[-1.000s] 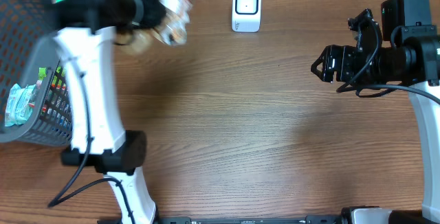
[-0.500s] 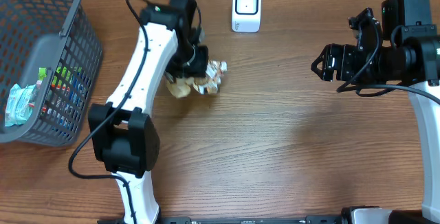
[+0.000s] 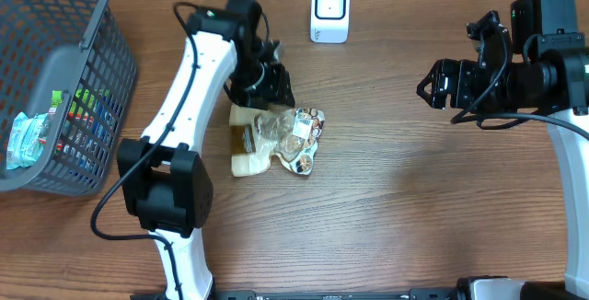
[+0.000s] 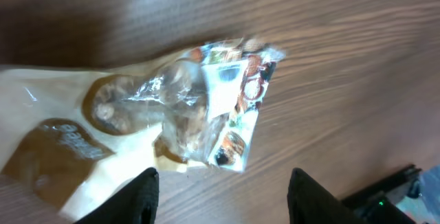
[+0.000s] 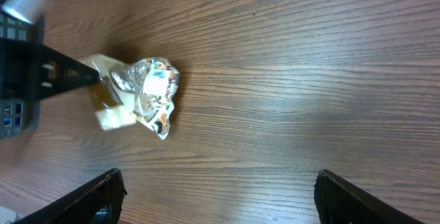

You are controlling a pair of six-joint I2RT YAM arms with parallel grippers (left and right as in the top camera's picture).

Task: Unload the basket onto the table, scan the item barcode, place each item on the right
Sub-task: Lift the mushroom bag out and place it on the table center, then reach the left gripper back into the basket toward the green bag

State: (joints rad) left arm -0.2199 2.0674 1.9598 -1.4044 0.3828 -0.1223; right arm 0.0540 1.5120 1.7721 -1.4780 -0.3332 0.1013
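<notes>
The packet [image 3: 276, 139] lies flat on the table [image 3: 414, 208], left of centre, a little in front of the white scanner [image 3: 329, 10] and well apart from the basket [image 3: 115, 70] at the far left, where other goods sit. Lying in the open like this, between basket and scanner, it looks staged for the scan, not yet presented to it.

The left arm [image 3: 198, 88] reaches over the packet's rear edge. Its jaws are open: the wrist view shows the two fingers [image 4: 141, 200] spread wide with nothing between them, and the packet [image 4: 199, 107] lies on the wood beyond them, crumpled, clear film up, and seemingly ungripped. A white printed patch [image 4: 223, 86] faces upward; whether it carries the barcode is too blurred to tell.

The right arm [image 3: 515, 79] hangs well off to the right, its jaws also open and empty, fingers [image 5: 96, 196] at the frame's corners, with the packet [image 5: 148, 93] in plain sight. That stance suits a handover: the right side seems posed to take the packet, since the scanner stands between the two arms.
</notes>
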